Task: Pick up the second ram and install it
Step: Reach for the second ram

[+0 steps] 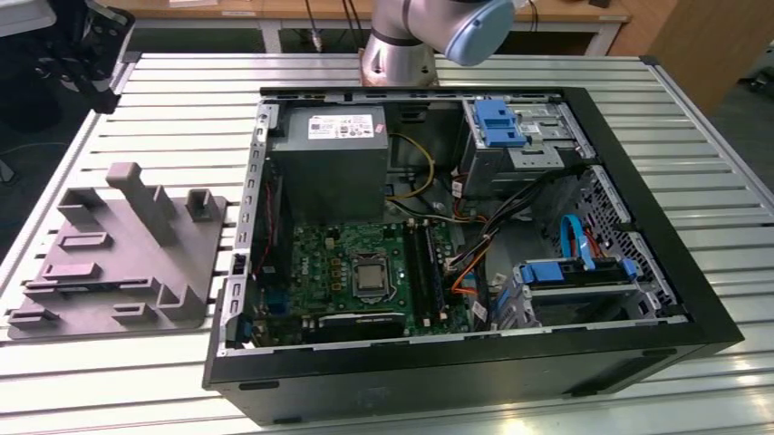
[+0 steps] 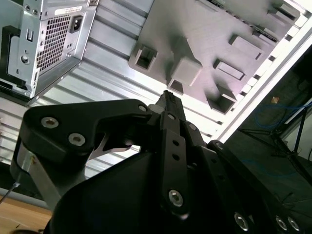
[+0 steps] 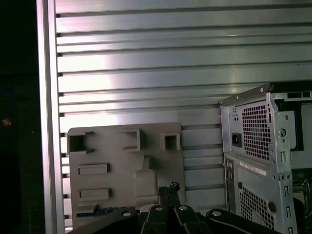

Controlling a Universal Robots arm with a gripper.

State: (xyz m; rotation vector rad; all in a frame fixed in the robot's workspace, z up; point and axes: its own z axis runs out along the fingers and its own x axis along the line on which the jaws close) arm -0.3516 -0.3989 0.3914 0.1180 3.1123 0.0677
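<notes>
**Supervisor:** Report claw status.

**Operator:** Item 1. In both wrist views I read the gripper [image 2: 168, 96] as closed. Its fingers [image 2: 170, 126] meet at a single tip with nothing between them. Item 2. It touches nothing. I see it above the grey holder block [image 3: 126, 165], whose flat base and upright posts lie beyond the tip.

**Supervisor:** Position of the second ram?

**Operator:** I cannot fix it. In the first wrist view a thin blue-green strip [image 3: 95, 211] lies along the block's edge, just by the gripper's body. I cannot tell whether that strip is the second ram. Taking the exterior view as a dial, the open computer case [image 1: 629, 349] sits at the centre, and the motherboard [image 1: 344, 267] lies between 8 and 9 o'clock inside it. The long dark memory slots [image 1: 423, 258] run at 3 o'clock of the processor socket [image 1: 366, 275]. I cannot tell whether a stick is seated in them.

**Supervisor:** Remaining layout?

**Operator:** On the same dial:
- The holder block is at 9 o'clock of the case, near its rear panel but apart from it.
- The power supply [image 1: 326, 163] occupies 11 o'clock inside the case, directly above the motherboard.
- The arm [image 1: 418, 36] stands at 12 o'clock, beyond the case's far wall.
- The case and the block both rest on the slatted aluminium table [image 1: 158, 109].
</notes>
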